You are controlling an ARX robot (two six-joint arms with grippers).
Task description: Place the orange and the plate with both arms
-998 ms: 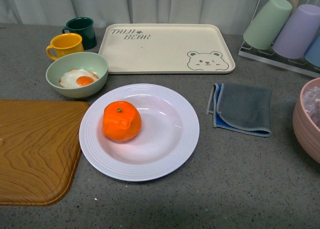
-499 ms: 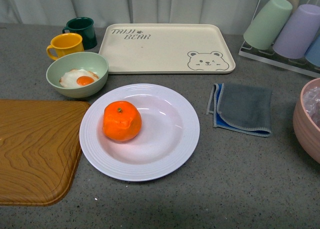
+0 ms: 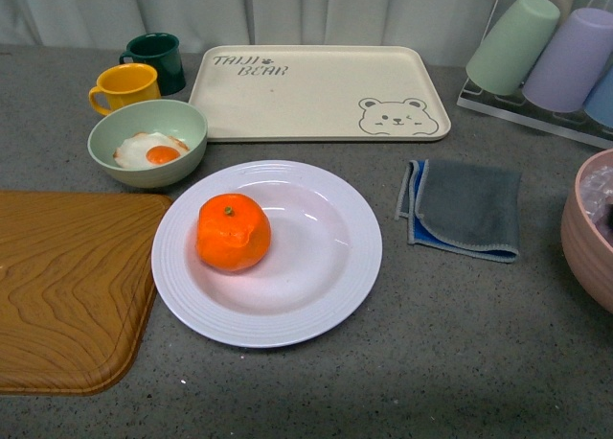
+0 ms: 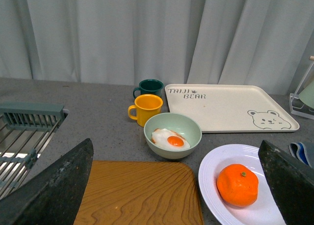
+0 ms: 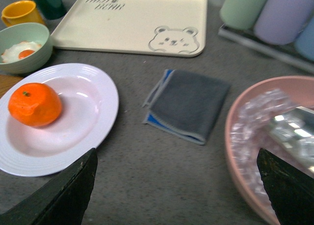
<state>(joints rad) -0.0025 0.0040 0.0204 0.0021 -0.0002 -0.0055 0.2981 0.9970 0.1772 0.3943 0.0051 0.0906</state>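
Note:
The orange (image 3: pixel 233 232) sits in the left part of the white plate (image 3: pixel 330 295), which lies on the grey counter in the middle of the front view. Neither arm shows in the front view. In the left wrist view the orange (image 4: pixel 237 184) and plate (image 4: pixel 212 173) lie low on the right, by the open left gripper's (image 4: pixel 179 185) dark right finger. In the right wrist view the orange (image 5: pixel 35 104) and plate (image 5: pixel 100 95) lie beyond the open right gripper (image 5: pixel 176 190), toward one finger (image 5: pixel 64 198).
A wooden board (image 3: pixel 67 286) lies left of the plate. A green bowl with a fried egg (image 3: pixel 147 142), a yellow mug (image 3: pixel 124 86), a dark green mug (image 3: pixel 156 59) and the cream bear tray (image 3: pixel 321 91) stand behind. A grey cloth (image 3: pixel 465 207), a pink bowl (image 3: pixel 586 230) and a cup rack (image 3: pixel 546 51) are right.

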